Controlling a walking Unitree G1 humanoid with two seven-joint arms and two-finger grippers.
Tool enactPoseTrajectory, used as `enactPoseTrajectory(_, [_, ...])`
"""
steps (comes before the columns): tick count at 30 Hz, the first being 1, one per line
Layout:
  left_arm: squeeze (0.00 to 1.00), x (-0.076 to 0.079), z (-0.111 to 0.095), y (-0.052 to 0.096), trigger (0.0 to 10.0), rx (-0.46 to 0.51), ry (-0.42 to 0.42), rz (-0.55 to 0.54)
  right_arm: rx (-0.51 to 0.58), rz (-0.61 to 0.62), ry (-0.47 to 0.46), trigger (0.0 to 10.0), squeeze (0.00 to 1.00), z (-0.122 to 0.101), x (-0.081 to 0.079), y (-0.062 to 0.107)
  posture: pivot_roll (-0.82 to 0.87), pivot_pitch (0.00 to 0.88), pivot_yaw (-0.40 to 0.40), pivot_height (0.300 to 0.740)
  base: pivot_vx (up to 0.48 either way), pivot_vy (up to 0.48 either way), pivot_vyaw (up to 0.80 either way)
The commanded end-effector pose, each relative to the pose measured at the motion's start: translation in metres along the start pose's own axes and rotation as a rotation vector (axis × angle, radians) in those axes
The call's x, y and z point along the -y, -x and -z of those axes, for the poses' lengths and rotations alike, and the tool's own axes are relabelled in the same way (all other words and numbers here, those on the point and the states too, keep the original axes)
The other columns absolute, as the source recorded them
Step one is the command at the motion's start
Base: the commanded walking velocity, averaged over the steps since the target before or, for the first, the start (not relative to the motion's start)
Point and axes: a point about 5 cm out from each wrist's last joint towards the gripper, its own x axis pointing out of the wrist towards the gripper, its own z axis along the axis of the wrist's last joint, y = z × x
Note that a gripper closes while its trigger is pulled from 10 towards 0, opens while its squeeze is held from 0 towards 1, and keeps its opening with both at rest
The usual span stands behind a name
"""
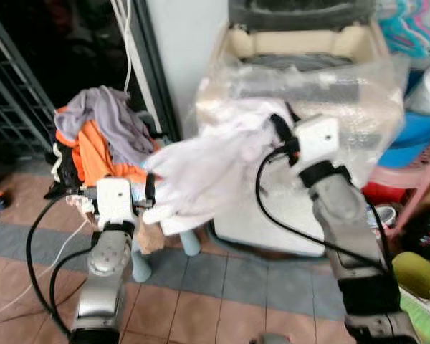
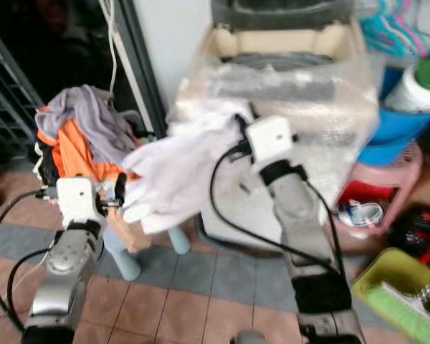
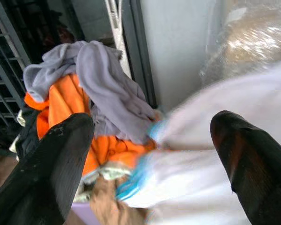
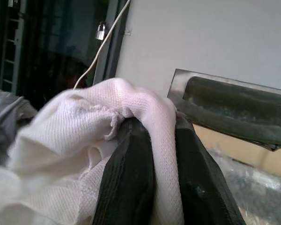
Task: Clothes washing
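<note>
At the far left a heap of laundry (image 1: pixel 100 136), grey over orange, sits piled on a pale stool (image 1: pixel 140 261) beside a dark grille. Just in front of it the left gripper (image 3: pixel 154 150) is raised with its fingers (image 3: pixel 51 164) spread wide apart, gripping nothing; the lower edge of a white garment (image 1: pixel 208 172) hangs between and just past them, though blur makes it hard to say whether cloth touches either finger. The garment stretches up and to the right, its long axis running from the left gripper toward the right gripper (image 1: pixel 278 129), whose fingers (image 4: pixel 131 173) are clamped together on a fold of the white knit. Right behind that grip stands the washing machine (image 1: pixel 308 64), wrapped in clear plastic, with its lid raised. The right arm is the nearer to the tub, so carrying the garment in looks like its job; the cloth lies ahead of and above the machine's front rim
</note>
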Motion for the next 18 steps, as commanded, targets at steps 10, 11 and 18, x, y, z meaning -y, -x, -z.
enactPoseTrajectory(10, [0.00,-0.008,0.002,-0.004,10.0,-0.007,-0.018,-0.017,0.182,-0.065,0.009,10.0,0.00,-0.051,0.001,-0.070,-0.04,0.000,0.082,0.740,0.467,0.000,0.00])
enactPoseTrajectory(11, [0.00,-0.008,0.002,-0.005,10.0,-0.007,-0.019,-0.016,0.194,-0.050,0.022,10.0,0.00,-0.056,0.006,-0.077,-0.04,0.000,0.082,0.740,0.349,0.000,0.00])
enactPoseTrajectory(18, [0.00,-0.005,0.002,-0.007,10.0,-0.006,-0.022,-0.020,0.500,0.388,0.166,10.0,0.00,-0.174,0.126,-0.110,-0.03,0.000,0.075,0.740,0.078,0.000,0.00])
